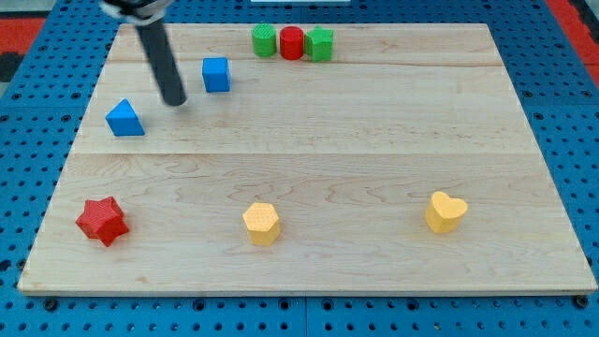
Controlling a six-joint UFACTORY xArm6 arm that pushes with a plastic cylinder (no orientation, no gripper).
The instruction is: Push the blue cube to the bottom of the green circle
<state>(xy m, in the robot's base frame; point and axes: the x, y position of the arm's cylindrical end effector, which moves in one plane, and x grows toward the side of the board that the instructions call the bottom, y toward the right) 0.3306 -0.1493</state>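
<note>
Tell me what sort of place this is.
Probably a robotics lab bench for tabletop pushing trials. A pale wooden board lies on a blue perforated base, small coloured blocks such as the blue cube and red star are scattered on it, and my tip is moving just left of the cube.

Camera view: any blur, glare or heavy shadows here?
Camera view: lighting even, no glare on the board; blocks sharp with only faint shadows; the rod's upper end is blurred at the view's top, and my tip is blurred too, left of the blue cube.

One camera looks steeply down across the whole wooden board [309, 178] from its bottom edge.
</note>
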